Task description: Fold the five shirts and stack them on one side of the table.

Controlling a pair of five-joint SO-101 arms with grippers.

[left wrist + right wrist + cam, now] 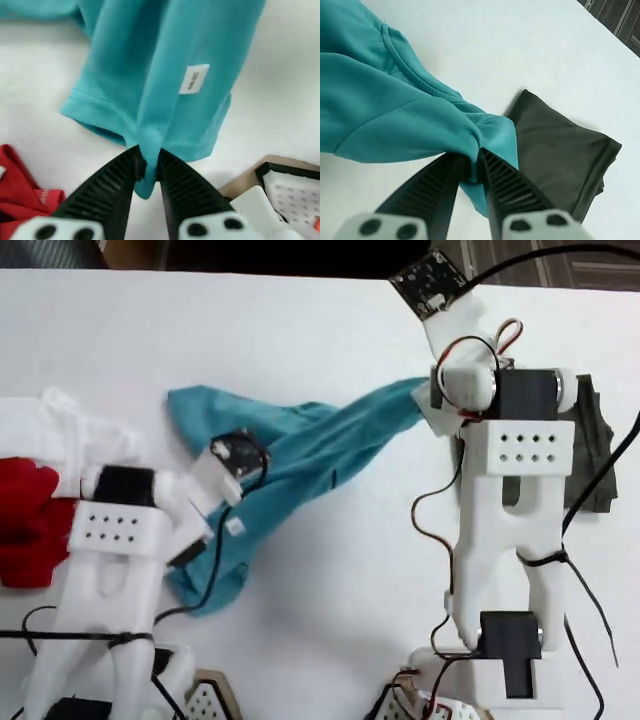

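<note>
- Label: we note one small white tag (194, 78) sewn on the teal shirt (300, 460); its print is too blurred to read.
- Shirt, look: teal knit with a ribbed neckline (415, 80) and stitched hems, bunched into long folds on the white table (330, 330).
- Shirt, axis: we see it drawn out slantwise in the high view, from the left arm's near side to the right arm's far side.
- Left gripper (148, 167): jaws pinched on a fold at the hemmed edge.
- Right gripper (475, 160): jaws pinched on cloth near the neckline, just beside a folded dark shirt (560, 150).
- Red shirt (30, 520), white shirt (60, 420): heaped at the table's left edge.
</note>
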